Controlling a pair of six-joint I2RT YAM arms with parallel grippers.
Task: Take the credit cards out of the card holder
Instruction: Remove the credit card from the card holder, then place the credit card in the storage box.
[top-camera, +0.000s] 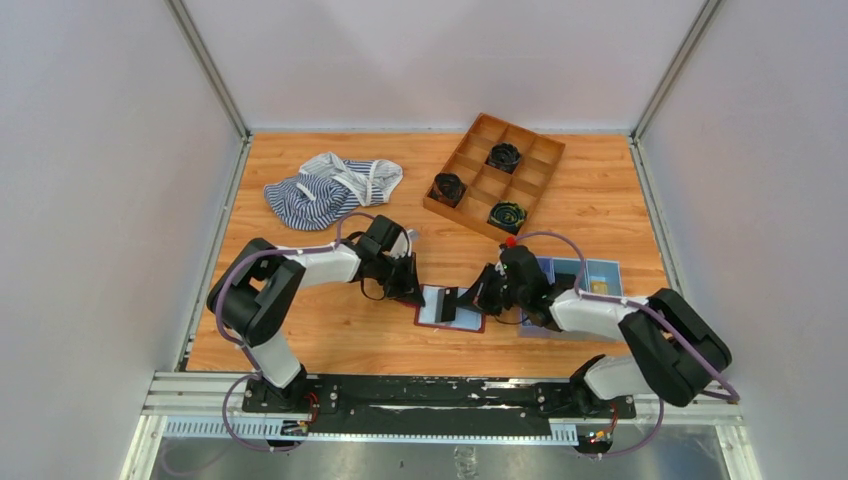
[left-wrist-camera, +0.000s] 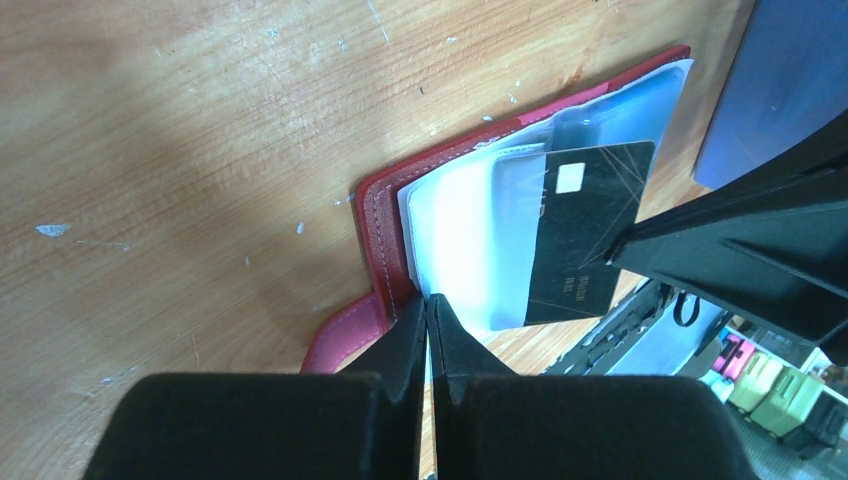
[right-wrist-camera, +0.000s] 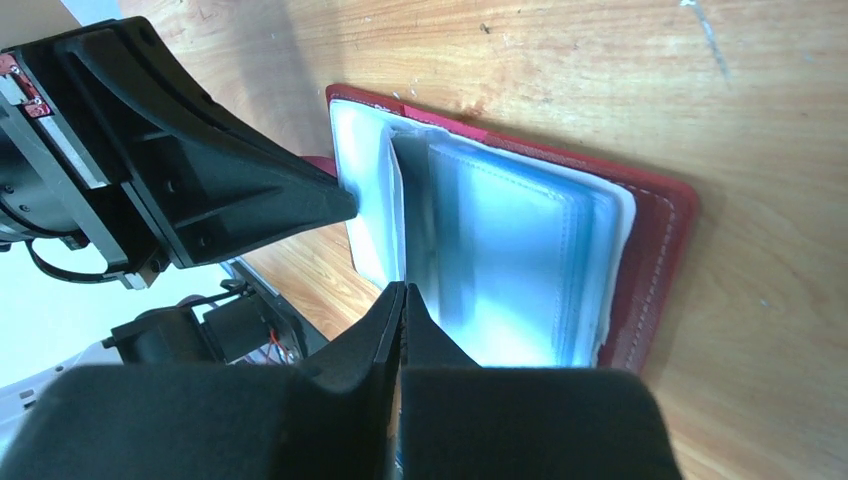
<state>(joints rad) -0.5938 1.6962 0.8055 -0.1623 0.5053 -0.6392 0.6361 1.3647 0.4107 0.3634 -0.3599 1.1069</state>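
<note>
Robot lab cell: white panel walls (top-camera: 100, 150), aluminium rail (top-camera: 190, 392), wooden tabletop (top-camera: 600, 200).

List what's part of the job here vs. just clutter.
Job: card holder, dark card, left gripper, right gripper.
Clutter: striped cloth, wooden divider tray, black coils, light-blue tray.

A striped cloth (top-camera: 318, 190) lies left of a wooden divider tray (top-camera: 541, 152) (three black coils (top-camera: 504, 156) inside).

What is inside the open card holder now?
Pale plastic pockets and one dark card partly out, its edge in the right pincer. Whether other cards lie deeper, the pockets hide.
</note>
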